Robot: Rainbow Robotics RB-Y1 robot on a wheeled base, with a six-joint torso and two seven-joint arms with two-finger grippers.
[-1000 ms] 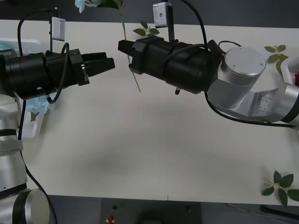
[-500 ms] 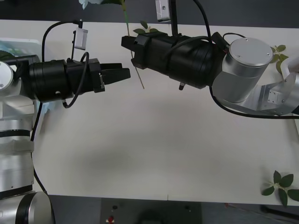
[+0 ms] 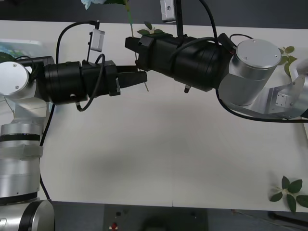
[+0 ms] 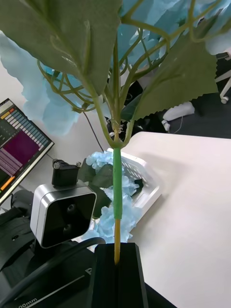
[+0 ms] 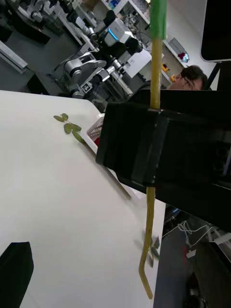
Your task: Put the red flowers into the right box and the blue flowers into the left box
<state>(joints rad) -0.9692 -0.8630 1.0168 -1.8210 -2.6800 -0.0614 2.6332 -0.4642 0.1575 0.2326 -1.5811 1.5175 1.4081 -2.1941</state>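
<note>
My right gripper (image 3: 131, 47) is shut on the thin stem (image 3: 128, 19) of a blue flower and holds it upright above the table's far middle. Its pale blue head (image 4: 159, 19) and green leaves rise above the black fingers (image 4: 103, 274). My left gripper (image 3: 142, 78) is open, with the lower stem (image 5: 150, 226) between its fingers. The left box (image 3: 21, 42) at the far left holds more blue flowers (image 4: 113, 190). In the left wrist view the right box (image 5: 90, 137) shows a white rim with a patch of red (image 5: 97, 129) inside.
Loose green leaf sprigs lie on the white table at the near right corner (image 3: 288, 190), the far right (image 3: 284, 50) and behind the right gripper (image 3: 150, 30). The left wrist camera (image 4: 62, 211) sits close below the held flower.
My left arm has swung right across the table, bringing its gripper up to the hanging stem. The right gripper shifted slightly with the flower and then stayed still.
</note>
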